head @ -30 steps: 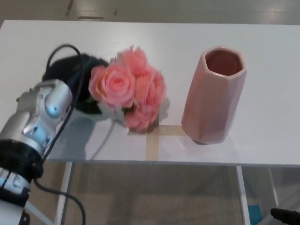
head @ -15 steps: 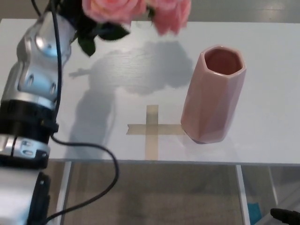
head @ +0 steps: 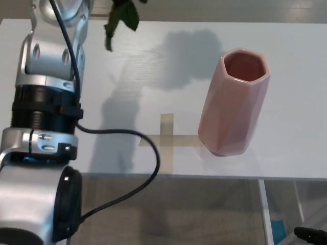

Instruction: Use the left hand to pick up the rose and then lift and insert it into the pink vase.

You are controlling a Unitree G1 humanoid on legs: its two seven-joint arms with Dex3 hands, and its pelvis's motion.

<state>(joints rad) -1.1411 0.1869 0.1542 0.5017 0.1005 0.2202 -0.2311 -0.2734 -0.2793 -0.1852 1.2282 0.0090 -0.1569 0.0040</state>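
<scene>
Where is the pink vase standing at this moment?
In the head view the pink vase stands upright on the white table, right of centre, just right of the tape cross.

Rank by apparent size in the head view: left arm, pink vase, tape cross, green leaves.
1. Left arm, though it's nearest the camera.
2. Pink vase.
3. Tape cross.
4. Green leaves, cut off by the top edge.

Bright even light, soft shadows on white table (head: 286,61), slight blur
</scene>
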